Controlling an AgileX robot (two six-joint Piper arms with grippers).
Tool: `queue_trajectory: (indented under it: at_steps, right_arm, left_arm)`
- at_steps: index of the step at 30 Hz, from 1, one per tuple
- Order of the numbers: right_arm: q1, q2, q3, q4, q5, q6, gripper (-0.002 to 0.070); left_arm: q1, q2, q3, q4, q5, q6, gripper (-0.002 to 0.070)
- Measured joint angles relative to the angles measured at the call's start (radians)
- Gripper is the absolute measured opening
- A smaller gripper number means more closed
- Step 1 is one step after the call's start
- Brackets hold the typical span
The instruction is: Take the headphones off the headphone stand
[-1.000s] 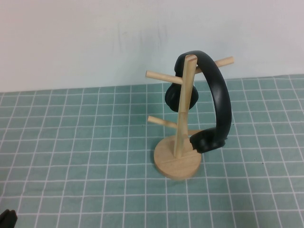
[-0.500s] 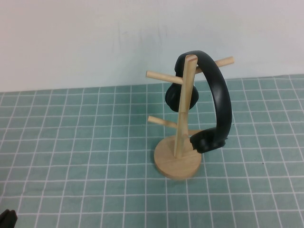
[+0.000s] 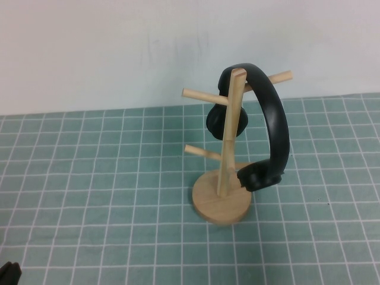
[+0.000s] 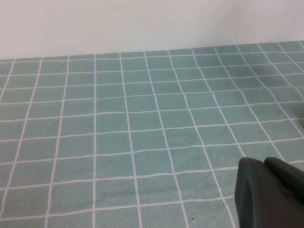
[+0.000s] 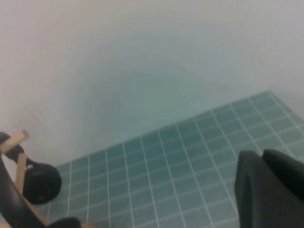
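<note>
The black headphones point(image 3: 274, 122) hang on the light wooden headphone stand point(image 3: 228, 136) right of the table's middle. The headband hangs over the upper right peg, behind the post. One ear cup point(image 3: 227, 123) sits behind the post, the other point(image 3: 258, 175) low on the right near the disc base point(image 3: 219, 202). In the right wrist view an ear cup point(image 5: 42, 183) and a peg point(image 5: 14, 140) show far off. My left gripper point(image 4: 263, 161) is shut and empty, low over the mat at the near left; only its edge point(image 3: 9, 274) shows in the high view. My right gripper point(image 5: 261, 154) is shut, empty and raised, away from the stand.
A green mat with a white grid point(image 3: 107, 196) covers the table. A white wall point(image 3: 119, 47) rises just behind the stand.
</note>
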Motion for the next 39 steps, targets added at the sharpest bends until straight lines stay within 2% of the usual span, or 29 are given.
queue_trajectory:
  at_steps: [6,9,17,23,26,33,36,39]
  right_arm:
    - [0.0,0.137,0.074,0.135,0.027,-0.008,-0.0008]
    - [0.0,0.239,0.084,0.259,0.038,-0.092,-0.0008]
    - [0.0,0.612,0.001,0.734,0.107,-0.746,-0.0008]
    - [0.0,0.878,-0.091,1.028,0.313,-1.246,-0.0008]
    - [0.0,0.978,-0.145,1.13,0.406,-1.384,-0.0008]
    - [0.0,1.085,-0.213,1.223,0.417,-1.493,-0.0002]
    - [0.0,1.091,-0.228,1.232,0.417,-1.498,0.006]
    - [0.0,1.091,-0.25,1.242,0.421,-1.487,0.0245]
  left_arm:
    - [0.0,0.0,0.0,0.0,0.0,0.0,-0.0006]
    - [0.0,0.0,0.0,0.0,0.0,0.0,-0.0006]
    - [0.0,0.0,0.0,0.001,0.0,0.0,-0.0006]
    - [0.0,0.0,0.0,0.001,0.0,0.0,-0.0006]
    - [0.0,0.0,0.0,0.001,0.0,0.0,-0.0006]
    - [0.0,0.0,0.0,0.001,0.0,0.0,-0.0006]
    - [0.0,0.0,0.0,0.001,0.0,0.0,-0.0006]
    - [0.0,0.0,0.0,0.001,0.0,0.0,-0.0006]
